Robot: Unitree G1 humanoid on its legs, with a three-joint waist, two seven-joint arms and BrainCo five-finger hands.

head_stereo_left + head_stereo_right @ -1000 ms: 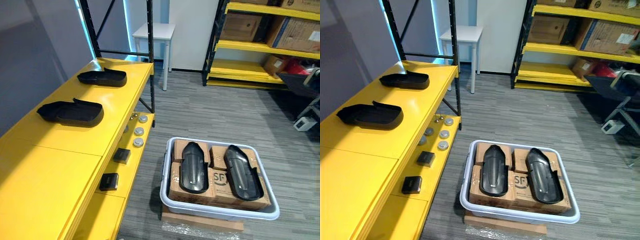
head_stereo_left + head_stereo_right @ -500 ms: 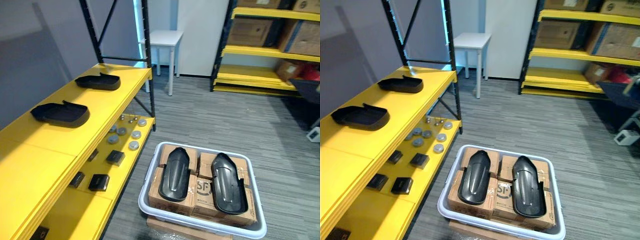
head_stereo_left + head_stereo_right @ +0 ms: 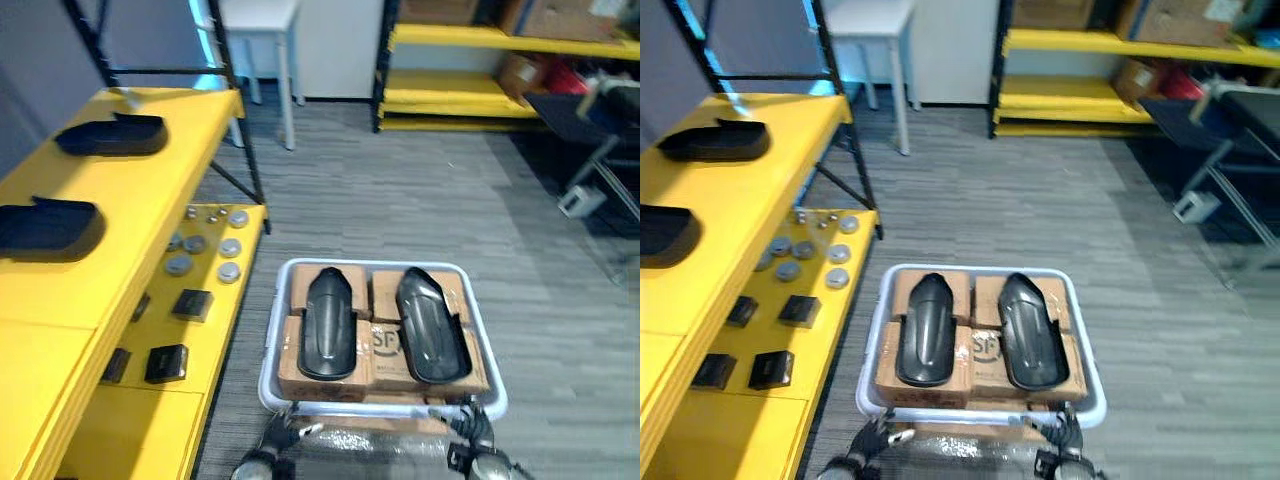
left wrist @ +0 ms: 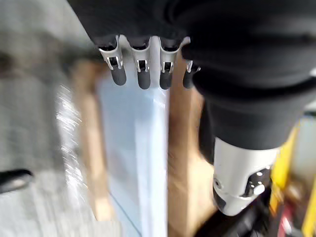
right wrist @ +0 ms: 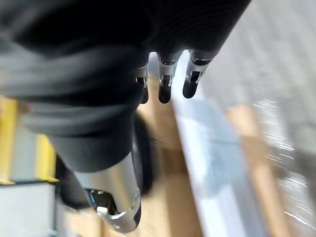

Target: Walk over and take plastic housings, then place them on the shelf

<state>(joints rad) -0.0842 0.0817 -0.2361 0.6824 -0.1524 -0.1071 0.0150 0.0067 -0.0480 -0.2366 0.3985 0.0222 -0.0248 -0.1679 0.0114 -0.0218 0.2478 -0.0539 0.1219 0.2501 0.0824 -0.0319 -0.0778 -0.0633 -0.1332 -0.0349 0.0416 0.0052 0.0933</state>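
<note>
Left hand [image 3: 268, 445] and right hand [image 3: 472, 445] hover open by the white tub's [image 3: 372, 264] near rim; two plastic housings [image 3: 328, 322] lie inside.

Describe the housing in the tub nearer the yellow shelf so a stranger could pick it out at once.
Find the white plastic tub of brown cardboard boxes on the grey carpet beside the long yellow shelf. Two glossy black plastic housings lie on the boxes; yours is the shelf-side housing, similar in width and shape to the housing beside it.
</note>
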